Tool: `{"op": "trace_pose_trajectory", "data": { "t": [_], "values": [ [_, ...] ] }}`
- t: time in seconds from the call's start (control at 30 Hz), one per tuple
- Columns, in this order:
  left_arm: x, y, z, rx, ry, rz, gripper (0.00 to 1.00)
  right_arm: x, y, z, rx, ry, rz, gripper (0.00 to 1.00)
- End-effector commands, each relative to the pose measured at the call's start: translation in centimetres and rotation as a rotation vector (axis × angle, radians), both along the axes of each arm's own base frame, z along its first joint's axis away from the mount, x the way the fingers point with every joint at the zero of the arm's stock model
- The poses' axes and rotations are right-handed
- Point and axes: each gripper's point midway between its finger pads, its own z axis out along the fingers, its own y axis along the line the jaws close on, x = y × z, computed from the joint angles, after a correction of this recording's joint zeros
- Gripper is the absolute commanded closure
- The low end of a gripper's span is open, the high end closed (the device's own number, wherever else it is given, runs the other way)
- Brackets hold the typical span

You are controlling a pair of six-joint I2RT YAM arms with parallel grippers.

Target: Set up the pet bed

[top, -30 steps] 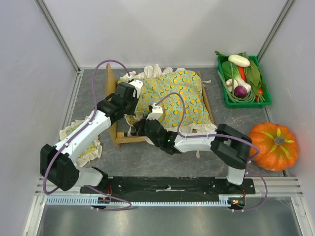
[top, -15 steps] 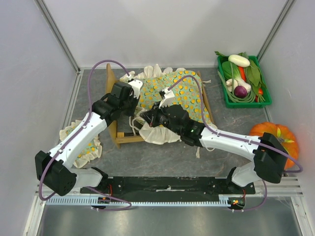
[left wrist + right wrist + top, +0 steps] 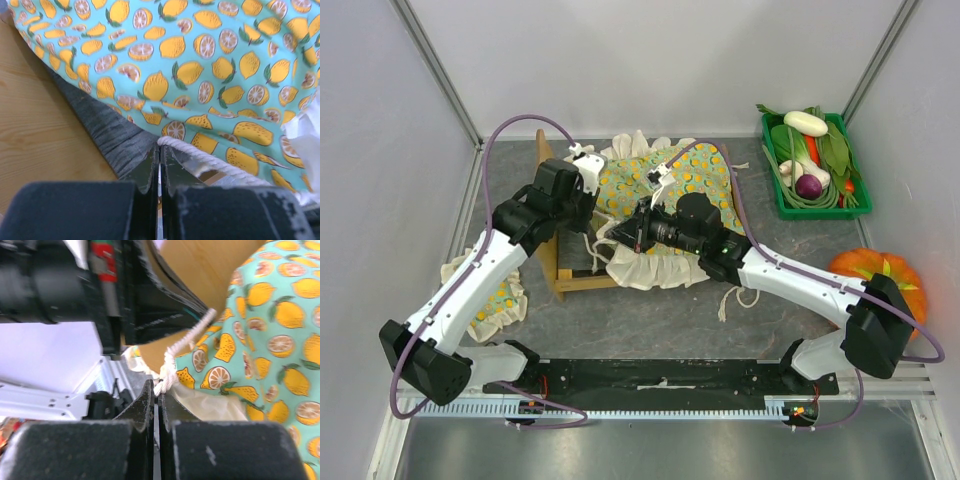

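Note:
The pet bed (image 3: 582, 284) is a light-wood frame with its headboard (image 3: 547, 165) at the left. The green orange-dotted cushion (image 3: 705, 190) lies over it, with its front-left corner pulled up. My left gripper (image 3: 588, 205) is at the headboard end; in the left wrist view its jaws (image 3: 160, 150) are shut, a white cord (image 3: 210, 160) at their tip, over the grey fabric base (image 3: 115, 130). My right gripper (image 3: 617, 232) is at the cushion's front-left corner, shut (image 3: 161, 386) on a knotted white cord (image 3: 192, 335).
The small matching pillow (image 3: 485, 290) lies on the table left of the bed. A green crate of vegetables (image 3: 815, 165) stands at the back right. An orange pumpkin (image 3: 875, 297) sits at the right, beside the right arm's elbow.
My right arm has stretched out; its gripper moved back and right, lifting the cushion's front-left frill. My left gripper moved slightly up.

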Motion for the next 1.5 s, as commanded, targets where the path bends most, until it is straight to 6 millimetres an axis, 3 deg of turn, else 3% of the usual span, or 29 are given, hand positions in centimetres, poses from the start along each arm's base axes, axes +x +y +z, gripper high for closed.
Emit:
{"op": "trace_pose_trajectory", "data": {
  "t": [0.0, 0.1, 0.47, 0.73, 0.87, 0.9, 0.97, 1.0, 1.03, 1.13, 1.17, 1.2, 1.27, 1.37, 1.4, 1.43, 1.47],
  "values": [
    [-0.5, 0.5, -0.6, 0.046, 0.015, -0.039, 0.98, -2.3, 0.6, 7.3, 0.185, -0.06, 0.165, 1.0],
    [-0.4, 1.3, -0.3, 0.07, -0.004, -0.013, 0.98, -2.6, 0.1, 8.9, 0.262, -0.042, 0.199, 1.0],
    [1.5, 3.4, 1.3, 0.183, -0.104, 0.059, 0.98, -2.6, -0.4, 10.5, 0.346, -0.004, 0.25, 1.0],
    [2.0, 3.1, 3.3, 0.193, -0.192, 0.011, 0.98, -2.6, -0.4, 11.8, 0.396, 0.011, 0.288, 1.0],
    [1.2, 3.0, 2.4, 0.213, -0.162, -0.033, 0.98, -0.4, -1.0, 10.4, 0.295, -0.01, 0.161, 1.0],
    [0.8, 2.8, 2.1, 0.208, -0.14, -0.049, 0.98, 1.5, -1.9, 8.0, 0.177, 0.004, 0.032, 1.0],
    [-0.7, 2.0, 1.8, 0.17, -0.07, -0.101, 0.98, 2.9, -3.0, 7.5, 0.113, -0.019, -0.065, 1.0],
    [-1.4, 1.2, 2.0, 0.127, -0.042, -0.129, 0.98, 3.7, -3.9, 6.0, 0.035, -0.01, -0.134, 1.0],
    [-3.0, -0.4, 2.5, 0.054, -0.001, -0.225, 0.98, 3.9, -4.2, 6.0, 0.022, -0.018, -0.147, 1.0],
    [-4.9, -2.6, 3.7, -0.06, 0.032, -0.335, 0.98, 4.0, -4.2, 5.6, 0.0, -0.025, -0.149, 1.0],
    [-5.0, -2.7, 3.8, -0.071, 0.036, -0.326, 0.98, 4.2, -4.3, 4.9, -0.024, -0.016, -0.152, 1.0],
    [-5.0, -2.8, 3.9, -0.074, 0.038, -0.329, 0.98, 4.2, -4.1, 5.6, -0.021, -0.03, -0.154, 1.0],
    [-4.1, -1.9, 4.1, -0.037, 0.022, -0.275, 0.98, 4.2, -4.2, 4.7, -0.052, -0.017, -0.151, 1.0],
    [-2.5, 0.0, 2.9, 0.086, 0.004, -0.2, 0.98, 3.3, -3.8, 5.2, -0.026, -0.017, -0.098, 1.0],
    [-2.0, 0.4, 2.3, 0.119, 0.013, -0.185, 0.98, 3.1, -3.5, 6.1, 0.003, -0.031, -0.078, 1.0],
    [-0.8, 2.4, 1.9, 0.212, -0.009, -0.085, 0.98, 2.6, -3.1, 6.5, 0.021, -0.032, -0.044, 1.0],
    [-0.4, 3.2, 1.8, 0.256, -0.016, -0.061, 0.98, 1.8, -2.7, 7.4, 0.059, -0.032, 0.004, 1.0]
  ]
}}
